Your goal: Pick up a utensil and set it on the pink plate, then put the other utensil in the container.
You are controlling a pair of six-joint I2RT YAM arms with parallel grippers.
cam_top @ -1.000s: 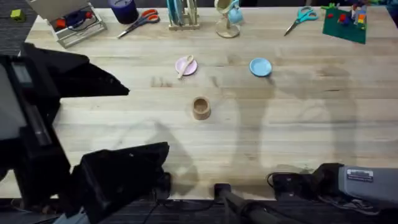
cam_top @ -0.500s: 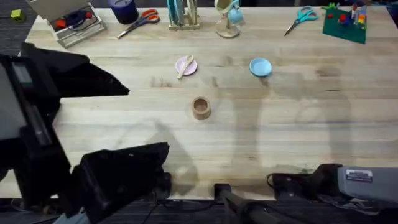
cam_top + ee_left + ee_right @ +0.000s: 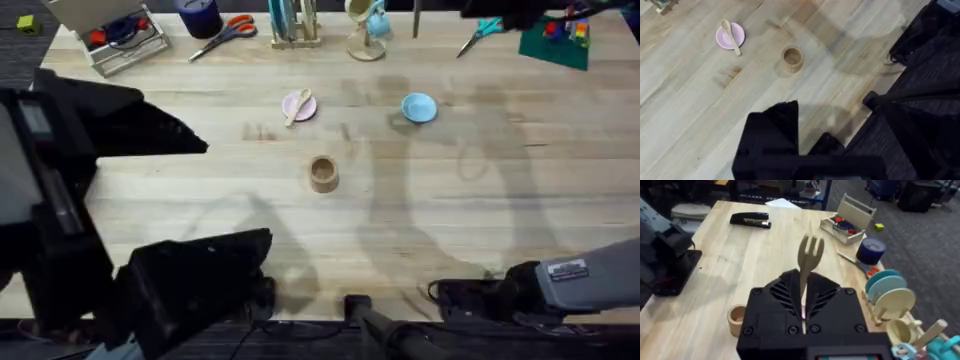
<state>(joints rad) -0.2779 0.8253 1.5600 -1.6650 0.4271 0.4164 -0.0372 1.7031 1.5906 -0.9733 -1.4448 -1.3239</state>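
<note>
Fork in transit, second step under way.
The fork (image 3: 809, 260) is pinched upright by the right gripper (image 3: 803, 314); a lowering into the container (image 3: 322, 173) mid-table is called for, the spoon (image 3: 298, 106) already lying on the pink plate (image 3: 292, 105).

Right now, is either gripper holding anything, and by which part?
The right gripper holds the wooden fork by its handle, tines up. Whether the left gripper holds anything cannot be told.

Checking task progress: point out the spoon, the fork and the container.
spoon (image 3: 731, 35), left wrist view, on its handle across the pink plate
fork (image 3: 810, 250), right wrist view, on its tines
container (image 3: 322, 173), overhead view, on its rim
</note>
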